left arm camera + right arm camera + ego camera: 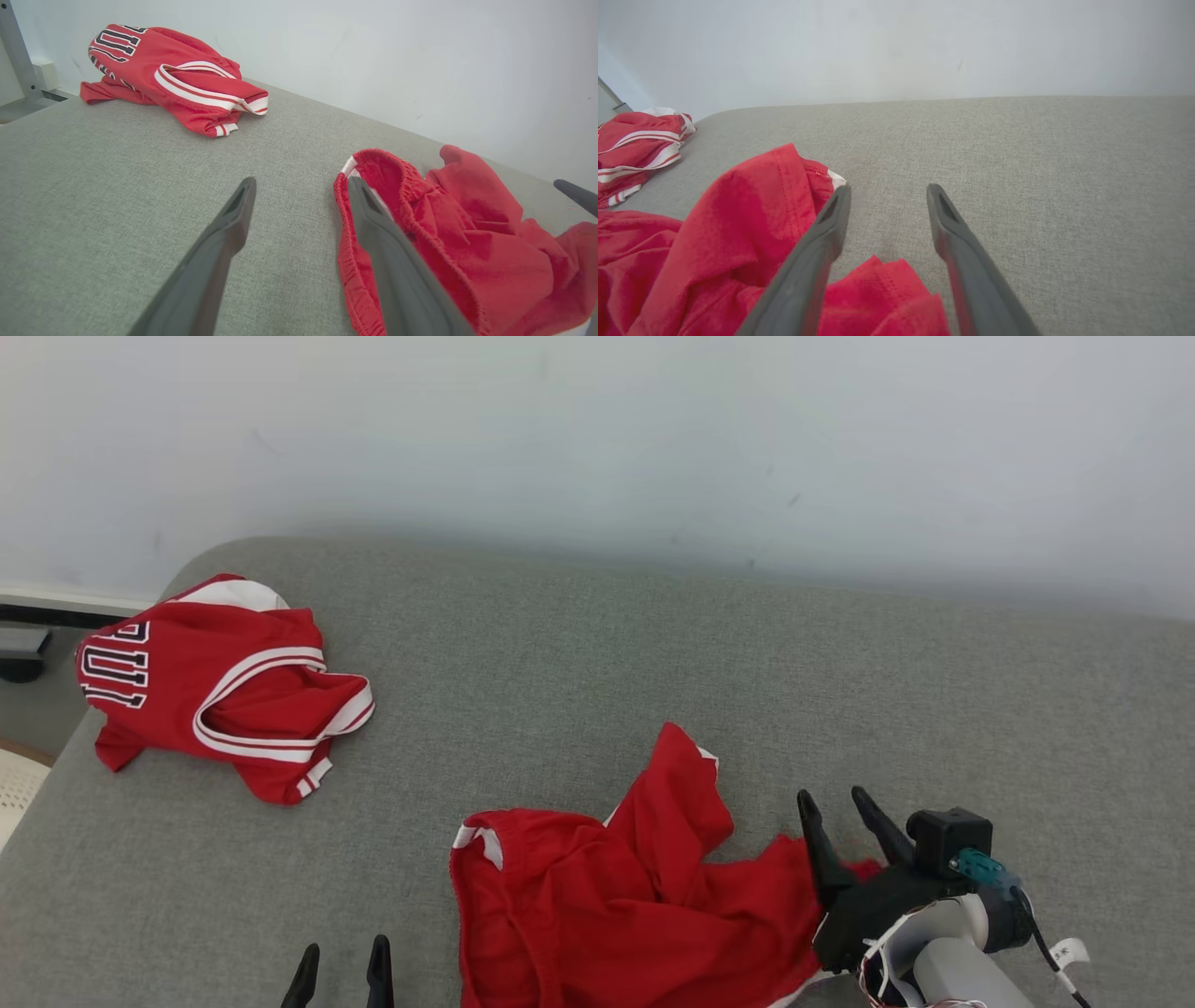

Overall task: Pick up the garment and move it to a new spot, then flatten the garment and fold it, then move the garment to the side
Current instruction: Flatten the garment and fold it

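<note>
Red shorts point(635, 896) crumpled on grey cushion point(653, 644); right pincer point(832, 795) open at their edge, left pincer point(345, 947) open beside them; jersey point(219, 686) well apart.

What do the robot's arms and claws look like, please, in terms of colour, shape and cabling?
The left claw and right claw each have two long, dark, tapering fingers. The right one's black base joins a pale forearm. On that wrist sit a black camera box and a teal connector, with a black cable, a white tag and thin red-and-white wires.
</note>
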